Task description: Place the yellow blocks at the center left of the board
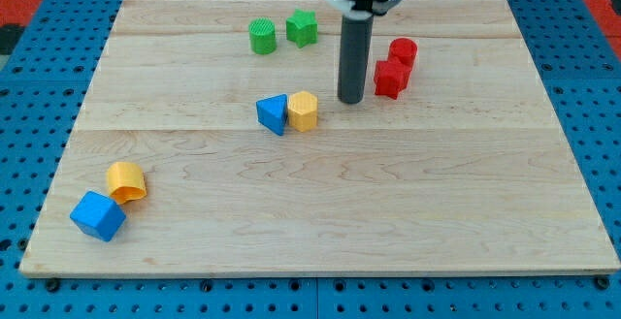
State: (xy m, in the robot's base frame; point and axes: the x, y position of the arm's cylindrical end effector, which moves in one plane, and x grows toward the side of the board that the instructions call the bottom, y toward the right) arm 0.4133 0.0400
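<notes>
**A:** What carries everything?

**B:** A pale wooden board [320,212] lying on a blue pegboard counter [39,77], with its planks running across the view. After that the biggest thing is my arm's dark rod, which comes down from the view's top and stands upright. My tip [350,101] rests on the wood a little above the board's middle.

**A:** Is the claw open or closed?

**B:** There is no claw to report (the rod simply ends in a blunt tip), so it holds nothing.

**A:** And the yellow blocks?

**B:** There are two. The yellow hexagonal block [303,111] is a stubby, faceted prism sitting near the board's middle, just to the view's left of my tip and slightly lower, with a gap between them. It touches a blue triangular block [274,113] on its left side. The yellow half-round block [126,180] has an arched top and a darker underside facing the view's bottom; it lies well apart, near the board's lower left corner, pressed against a blue cube [98,215] just below it.

**A:** What else is there?

**B:** To the view's right of my tip, close by, a red star-shaped block sits touching a red cylinder [403,52] just above it. Toward the view's top left of my tip sit a green star-shaped block and a ribbed green cylinder [262,37], side by side, near each other.
</notes>
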